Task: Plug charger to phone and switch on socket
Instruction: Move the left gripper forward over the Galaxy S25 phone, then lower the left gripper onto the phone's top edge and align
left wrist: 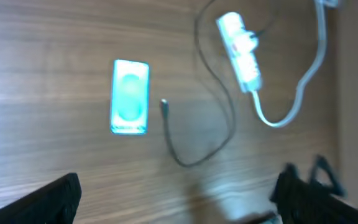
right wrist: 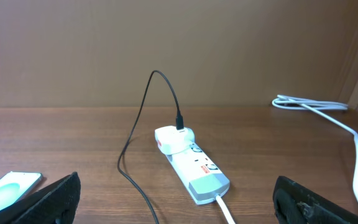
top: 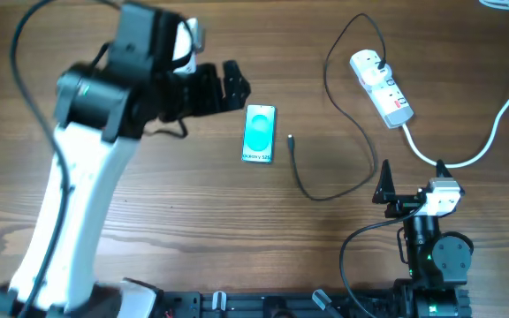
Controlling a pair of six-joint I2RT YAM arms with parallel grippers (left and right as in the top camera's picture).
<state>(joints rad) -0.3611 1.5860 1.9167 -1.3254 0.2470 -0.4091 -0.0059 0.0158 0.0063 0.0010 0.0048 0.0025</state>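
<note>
The phone (top: pixel 259 133) lies flat on the wooden table, cyan screen up; it also shows in the left wrist view (left wrist: pixel 130 96) and at the right wrist view's lower left (right wrist: pixel 5 190). The charger cable (top: pixel 336 185) loops from the socket to its free connector (top: pixel 290 140), just right of the phone and apart from it. The white socket (top: pixel 382 86) lies at the back right with a plug in it (right wrist: pixel 191 163). My left gripper (top: pixel 231 86) is open and empty, raised left of the phone. My right gripper (top: pixel 411 173) is open and empty, near the front right.
The socket's thick white cord (top: pixel 493 132) curves off to the right edge and back corner. A wooden back wall (right wrist: pixel 179 50) stands behind the table.
</note>
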